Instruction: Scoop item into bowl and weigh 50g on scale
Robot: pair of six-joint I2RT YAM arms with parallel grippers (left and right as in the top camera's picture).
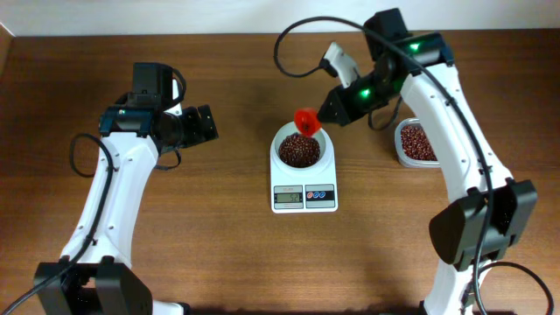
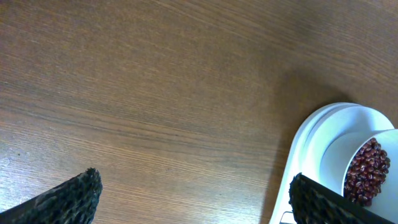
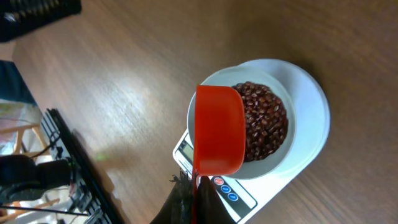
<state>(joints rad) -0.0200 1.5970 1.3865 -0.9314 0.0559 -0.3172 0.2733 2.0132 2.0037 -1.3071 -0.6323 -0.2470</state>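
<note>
left gripper point(image 1: 208, 125): jaws wide apart, holding nothing, over bare table point(image 1: 175, 219), left of the scale point(image 1: 304, 208).
scale: mid-table.
bowl point(image 1: 279, 143): on the scale.
beans point(image 1: 298, 150): heaped in the bowl.
scoop point(image 1: 305, 119): red, over the bowl's far rim.
right gripper point(image 1: 324, 111): clamped on the scoop.
tub point(image 1: 400, 144): far right, more beans inside.

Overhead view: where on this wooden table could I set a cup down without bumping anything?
Bare wood lies between the open left gripper and the flat white scale, and in front of it, between the arms. It is crowded from the small white bowl and red scoop to the clear plastic tub.
</note>
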